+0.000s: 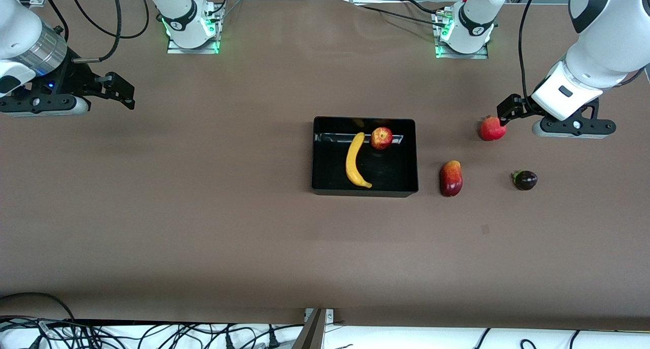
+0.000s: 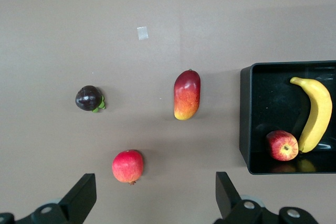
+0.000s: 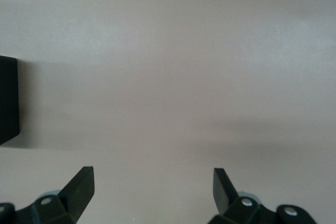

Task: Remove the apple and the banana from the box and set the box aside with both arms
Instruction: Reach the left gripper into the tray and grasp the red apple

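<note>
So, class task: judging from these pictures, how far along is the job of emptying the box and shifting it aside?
Done: nothing yet. The apple and banana both lie in the box, which sits mid-table. In hand: nothing; the left hand hangs open over the pomegranate, and the right hand is open over bare table at its own end. Left: lift out both fruits, then move the box with both arms.

A red pomegranate (image 1: 492, 128), a red-and-orange mango (image 1: 451, 178) and a dark purple mangosteen (image 1: 525, 180) are seen lying apart on the brown table (image 1: 203, 212), toward the left arm's end; the pomegranate is farthest from the front camera.
</note>
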Controlling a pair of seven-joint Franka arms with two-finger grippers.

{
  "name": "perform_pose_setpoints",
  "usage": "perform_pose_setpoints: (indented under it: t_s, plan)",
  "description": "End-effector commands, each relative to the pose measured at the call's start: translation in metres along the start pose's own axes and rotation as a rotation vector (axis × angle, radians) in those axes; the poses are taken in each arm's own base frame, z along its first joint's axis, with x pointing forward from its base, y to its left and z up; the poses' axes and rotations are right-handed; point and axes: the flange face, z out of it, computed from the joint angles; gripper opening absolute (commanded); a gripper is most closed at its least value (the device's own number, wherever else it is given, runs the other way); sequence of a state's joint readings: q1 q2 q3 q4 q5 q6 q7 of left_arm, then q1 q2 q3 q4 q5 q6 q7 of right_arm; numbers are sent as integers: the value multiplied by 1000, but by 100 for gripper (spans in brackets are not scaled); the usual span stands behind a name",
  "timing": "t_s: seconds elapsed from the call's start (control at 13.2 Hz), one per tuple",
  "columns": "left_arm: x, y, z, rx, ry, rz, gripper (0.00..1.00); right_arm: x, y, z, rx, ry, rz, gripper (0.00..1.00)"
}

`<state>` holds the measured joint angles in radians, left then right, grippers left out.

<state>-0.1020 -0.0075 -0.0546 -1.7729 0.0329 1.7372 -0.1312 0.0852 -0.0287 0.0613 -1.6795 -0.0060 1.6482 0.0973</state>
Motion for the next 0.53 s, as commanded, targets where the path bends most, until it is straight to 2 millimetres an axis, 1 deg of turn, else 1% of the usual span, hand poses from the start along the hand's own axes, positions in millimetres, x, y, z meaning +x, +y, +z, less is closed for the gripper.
perform_pose_setpoints:
  t_s: [0.0, 0.23, 0.3, 0.38, 0.46]
  plan:
    - [-1, 3, -5, -13, -1, 11, 100, 3, -1, -5, -2, 7, -6, 100]
    - [-2, 9, -5, -10, -3, 20, 100, 3, -1, -5, 0, 7, -5, 100]
    - [-1, 15, 0, -14, -13, 24, 100, 3, -1, -5, 0, 7, -5, 100]
    - [2, 36, 18, -12, -46, 53, 100, 3, -2, -5, 1, 7, -6, 100]
    - [5, 52, 35, -11, -75, 53, 100, 3, -1, -5, 1, 7, -4, 100]
